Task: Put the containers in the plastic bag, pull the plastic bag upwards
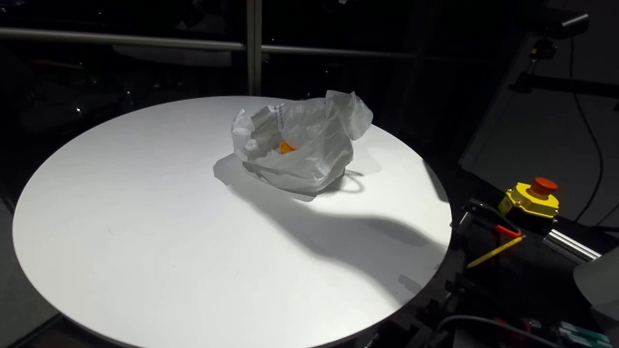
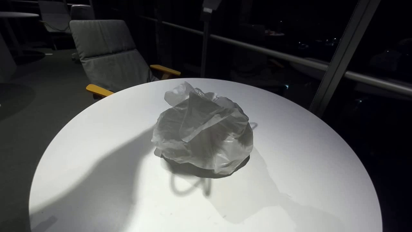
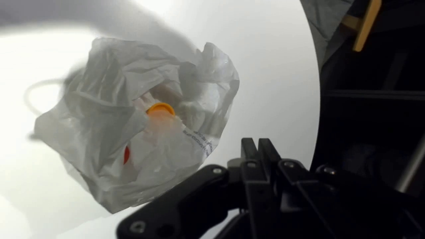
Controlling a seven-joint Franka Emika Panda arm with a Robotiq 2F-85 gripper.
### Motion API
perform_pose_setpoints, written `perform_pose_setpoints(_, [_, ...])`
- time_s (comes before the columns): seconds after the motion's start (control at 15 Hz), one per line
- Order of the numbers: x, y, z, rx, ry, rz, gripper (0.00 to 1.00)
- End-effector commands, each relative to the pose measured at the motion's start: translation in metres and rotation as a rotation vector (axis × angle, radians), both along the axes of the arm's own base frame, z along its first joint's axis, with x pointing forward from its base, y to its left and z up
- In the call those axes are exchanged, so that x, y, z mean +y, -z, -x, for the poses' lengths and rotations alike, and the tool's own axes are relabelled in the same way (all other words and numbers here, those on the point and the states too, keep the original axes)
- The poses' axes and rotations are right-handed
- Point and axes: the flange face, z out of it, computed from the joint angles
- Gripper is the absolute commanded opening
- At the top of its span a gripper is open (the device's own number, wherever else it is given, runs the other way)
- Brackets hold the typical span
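Note:
A crumpled, translucent white plastic bag [image 1: 314,166] sits on the round white table [image 1: 145,241]. The bag also shows in an exterior view [image 2: 206,138] and in the wrist view [image 3: 103,113]. Its mouth is partly open. An orange container [image 3: 161,107] lies inside, partly covered by the bag's film; its orange part also shows in an exterior view [image 1: 286,147]. A small red piece [image 3: 126,155] shows between the bag's folds. My gripper [image 3: 258,141] is well above the bag, apart from it, with its fingers together and nothing between them. One exterior view shows part of the gripper at its top edge.
A grey chair with wooden armrests [image 2: 106,54] stands behind the table. A yellow emergency stop box with a red button [image 1: 532,200] and a yellow pencil [image 1: 496,251] are on the black robot stand. The arm's shadow falls across the table. A window frame [image 1: 254,48] is behind.

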Motion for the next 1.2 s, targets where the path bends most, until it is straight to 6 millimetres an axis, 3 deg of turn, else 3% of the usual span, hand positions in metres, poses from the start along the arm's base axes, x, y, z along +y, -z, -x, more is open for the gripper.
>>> perform_pose_setpoints(0.0, [0.032,-0.063,0.026,0.077,-0.002,0.159,0.11])
perform_pose_setpoints(0.2, [0.067,-0.12,0.045,0.12,-0.037,0.282,0.14])
perform_pose_setpoints(0.27, [0.078,-0.14,0.056,0.125,-0.041,0.316,0.22])
perform_pose_setpoints(0.33, [0.091,-0.159,0.067,0.121,-0.047,0.341,0.4])
perform_pose_setpoints(0.53, [0.124,-0.211,0.114,0.1,-0.101,0.409,0.63])
perform_pose_setpoints(0.67, [0.147,-0.234,0.154,0.082,-0.178,0.414,0.79])
perform_pose_setpoints(0.73, [0.135,-0.211,0.119,0.107,-0.145,0.392,0.6])
perform_pose_setpoints(0.87, [0.149,-0.231,0.148,0.089,-0.171,0.406,0.76])
perform_pose_setpoints(1.13, [0.149,-0.231,0.156,0.09,-0.174,0.409,0.79])
